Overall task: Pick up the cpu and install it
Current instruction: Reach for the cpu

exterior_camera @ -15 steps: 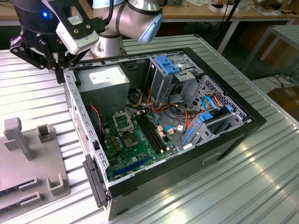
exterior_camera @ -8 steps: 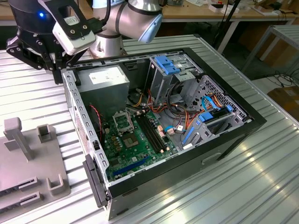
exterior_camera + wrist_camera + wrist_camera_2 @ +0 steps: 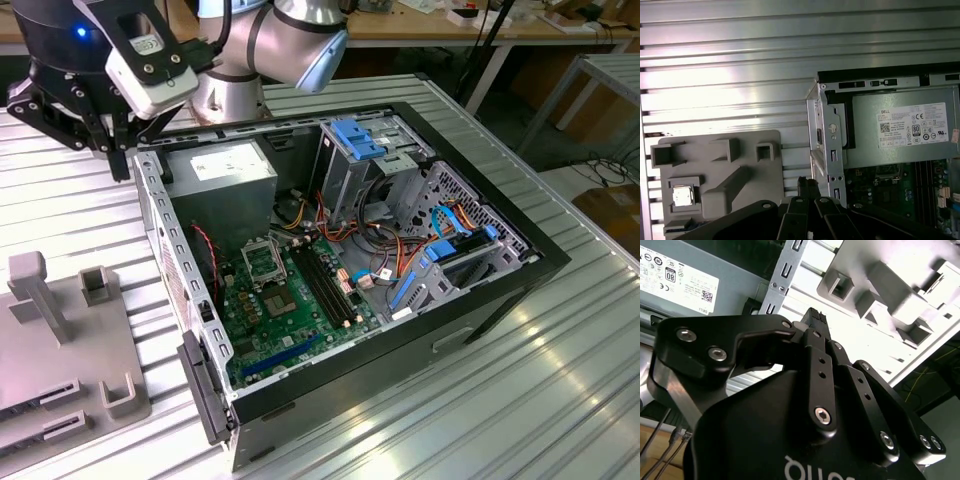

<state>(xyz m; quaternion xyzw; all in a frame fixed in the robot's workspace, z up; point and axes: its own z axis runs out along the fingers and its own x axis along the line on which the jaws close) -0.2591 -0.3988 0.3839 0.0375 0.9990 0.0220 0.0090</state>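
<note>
Cpu — the small silver-grey square chip (image 3: 682,196) — sits in a grey plastic holder (image 3: 765,175). Our black gripper (image 3: 807,184) hovers apart, jaws pinched together, empty — descending closed, we risk knocking it askew.

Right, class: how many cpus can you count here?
1. The cpu lies in a pocket of the grey tray, beside the case; the gripper hides part of the tray, so another could be covered.
</note>
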